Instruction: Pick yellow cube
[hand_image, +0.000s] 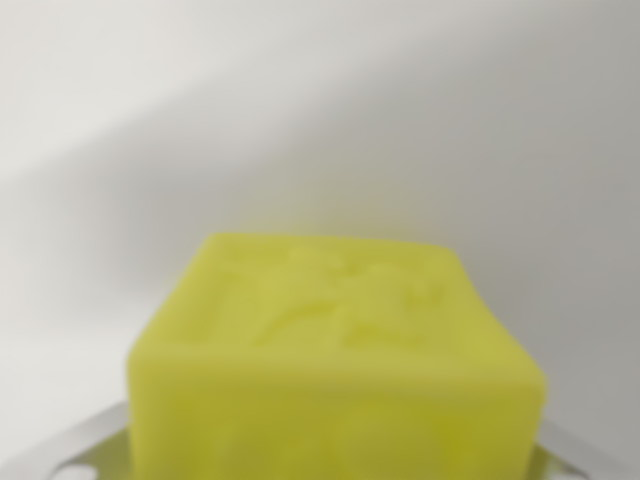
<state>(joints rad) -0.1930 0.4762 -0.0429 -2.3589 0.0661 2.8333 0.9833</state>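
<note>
The yellow cube (335, 350) fills the lower middle of the wrist view, very close and blurred, with a faint raised pattern on its top face. My gripper (335, 445) has it between its metal fingers. One finger (75, 445) shows at the wrist view's lower left and the other at the lower right corner. Both fingers meet the cube's sides, so the gripper is shut on it. The cube's underside is hidden below the frame.
A plain white surface (320, 120) lies behind the cube, with a soft grey shadow running diagonally across it. Nothing else shows in this view.
</note>
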